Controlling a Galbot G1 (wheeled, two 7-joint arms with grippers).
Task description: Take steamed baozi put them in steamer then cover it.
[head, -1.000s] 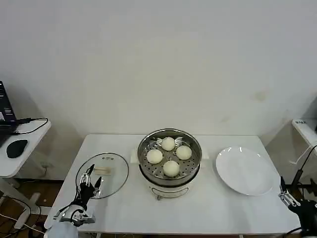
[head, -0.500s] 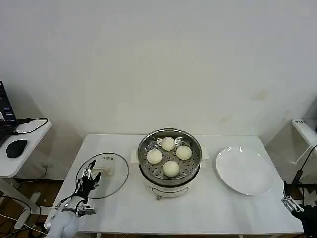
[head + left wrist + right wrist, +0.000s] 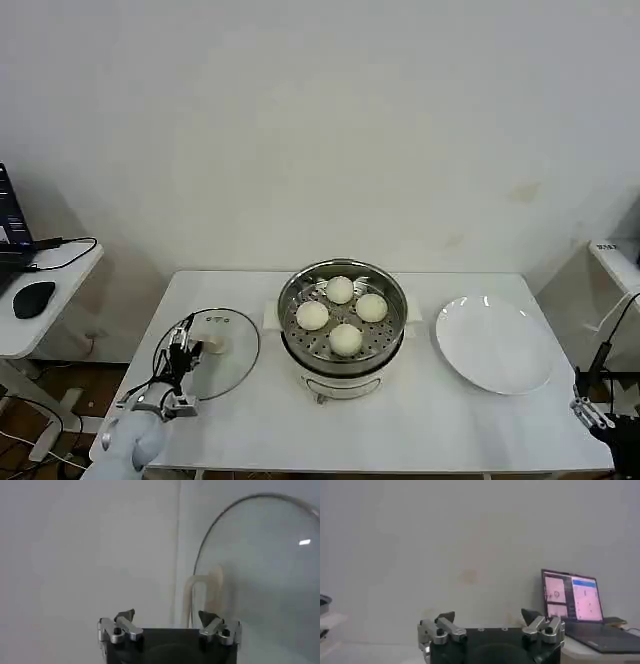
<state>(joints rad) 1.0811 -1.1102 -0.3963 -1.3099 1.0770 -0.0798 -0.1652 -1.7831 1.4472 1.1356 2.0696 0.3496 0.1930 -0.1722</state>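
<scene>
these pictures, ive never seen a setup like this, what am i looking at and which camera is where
This is a two-armed robot at a white table. One camera looks down from its head; each wrist carries another.

On the table stands a steel steamer holding four steamed baozi, with an empty white plate on its right and a glass cover lying flat on its left.

The left gripper, fingers open, hovers over the cover; its wrist camera sees the cream handle just ahead. The right gripper, also open, is parked by the table's right edge. Nothing is held.
</scene>
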